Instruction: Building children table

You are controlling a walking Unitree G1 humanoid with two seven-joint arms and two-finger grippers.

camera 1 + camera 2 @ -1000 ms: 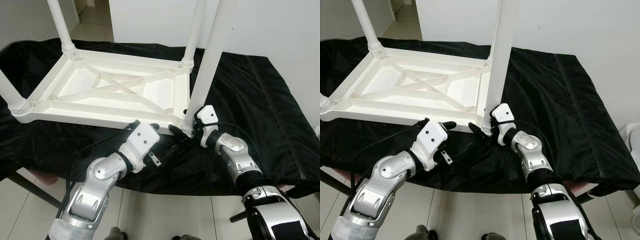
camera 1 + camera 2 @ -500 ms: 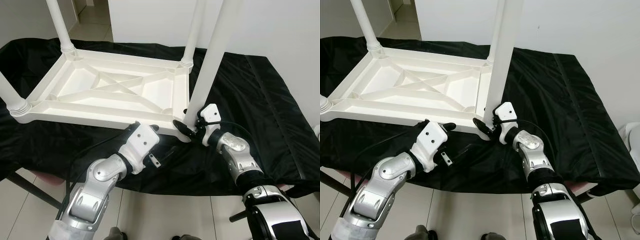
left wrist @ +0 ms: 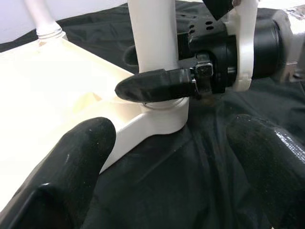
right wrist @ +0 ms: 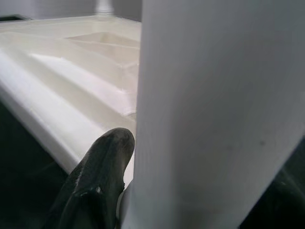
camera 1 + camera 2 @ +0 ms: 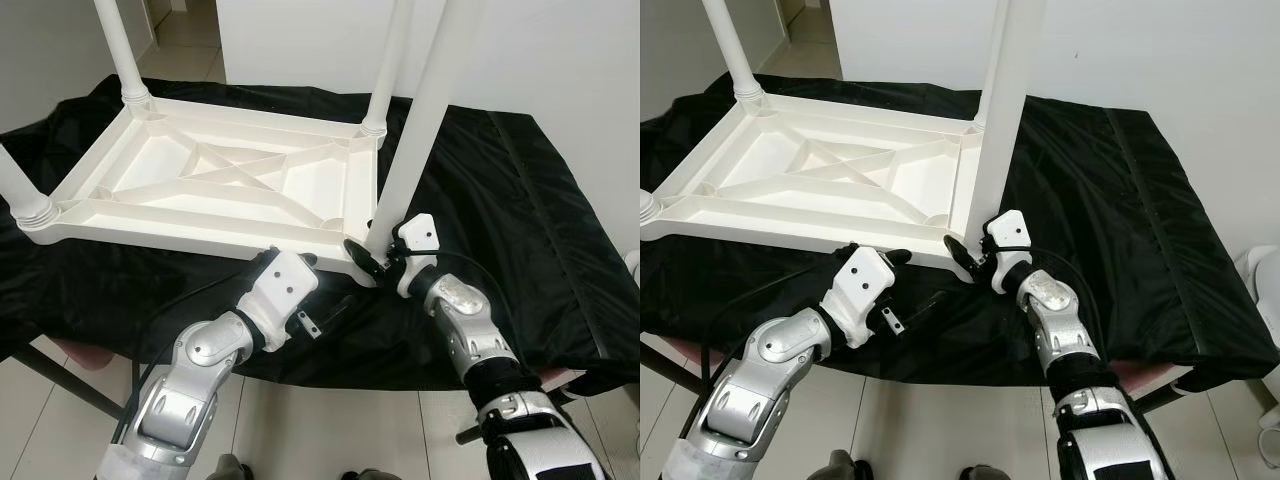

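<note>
A white plastic children's table (image 5: 200, 215) lies upside down on a black cloth, its legs pointing up. At the near right corner, my right gripper (image 5: 372, 255) is shut on the base of the near right leg (image 5: 420, 130). One black finger (image 3: 155, 85) crosses the front of that leg and the other sits behind it. The right wrist view has the leg (image 4: 214, 109) close up with a fingertip (image 4: 95, 181) against it. My left gripper (image 5: 322, 282) is open, low over the cloth just in front of the same corner. Its fingers (image 3: 71, 176) point at the leg's socket without touching it.
The black cloth (image 5: 520, 200) covers the whole work surface and hangs over the near edge. Three other legs stand up, at the far left (image 5: 120, 50), the near left (image 5: 20, 190) and the far right (image 5: 385, 70). White walls rise behind and tiled floor (image 5: 330, 440) lies below.
My right gripper has closed on the leg's base. The left gripper has barely moved. The cloth's far left edge has shifted.
</note>
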